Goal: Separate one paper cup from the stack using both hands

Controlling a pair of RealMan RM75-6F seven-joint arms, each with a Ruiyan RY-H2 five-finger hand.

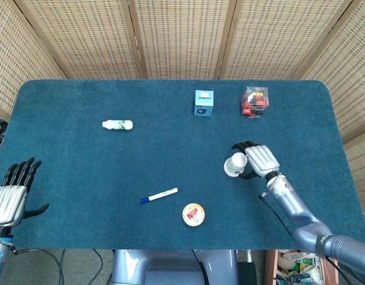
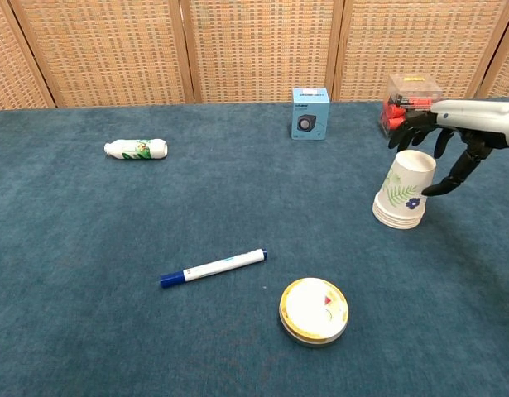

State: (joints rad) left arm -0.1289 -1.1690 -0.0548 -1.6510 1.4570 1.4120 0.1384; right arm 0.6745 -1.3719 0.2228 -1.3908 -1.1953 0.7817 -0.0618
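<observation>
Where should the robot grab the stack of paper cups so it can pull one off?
Probably around the side wall of the top cup in the paper cup stack, coming from its right, where the right hand hovers open. The stack stands upside down, bases up, with rims bunched at the bottom, so the left hand could pin the lower rims.

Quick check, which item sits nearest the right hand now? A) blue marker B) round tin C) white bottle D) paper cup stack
D: the right hand arches over the top of the upside-down paper cup stack, fingers spread around it, while the other items lie well off to the left.
</observation>
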